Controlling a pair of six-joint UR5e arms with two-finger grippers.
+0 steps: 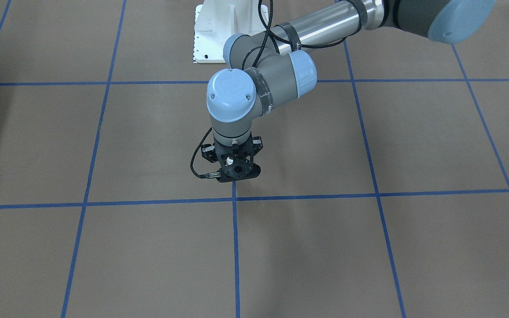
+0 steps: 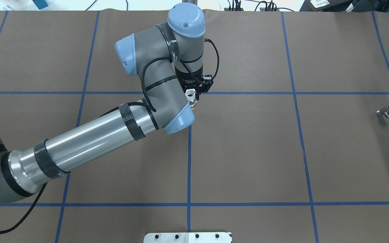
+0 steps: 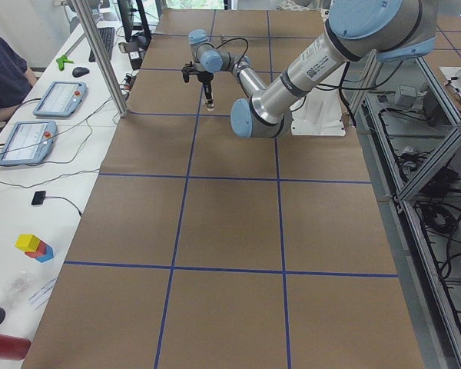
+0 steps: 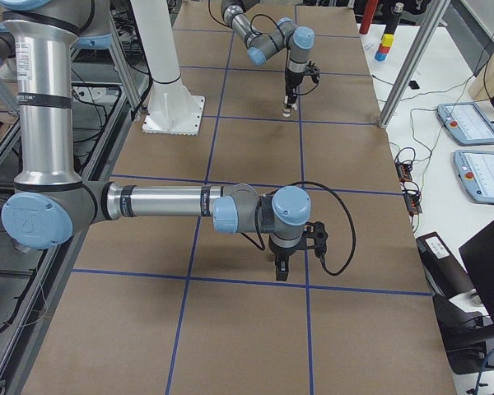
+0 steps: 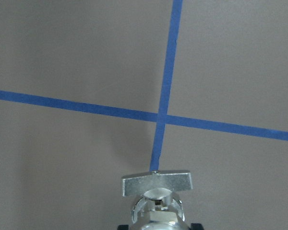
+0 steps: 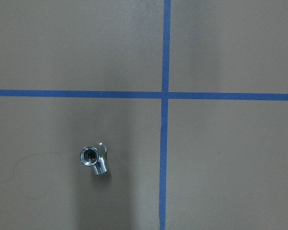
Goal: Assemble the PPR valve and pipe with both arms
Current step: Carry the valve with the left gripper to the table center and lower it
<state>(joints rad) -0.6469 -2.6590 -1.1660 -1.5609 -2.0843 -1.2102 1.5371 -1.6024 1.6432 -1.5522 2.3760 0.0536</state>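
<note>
My left gripper hangs fingers-down over a blue tape crossing at mid-table, shut on the PPR valve, whose white round open end shows. In the left wrist view the valve's flat silvery tab sticks out sideways. It also shows as a white speck in the front view. The pipe, a short silver piece with a dark round opening, lies alone far to the right and shows in the right wrist view. My right gripper shows only in the exterior right view, so I cannot tell whether it is open or shut.
The white bolted pedestal stands at the table's robot-side edge and shows in the front view. Blue tape lines grid the brown table cover. An operators' bench with tablets and metal posts line the far side.
</note>
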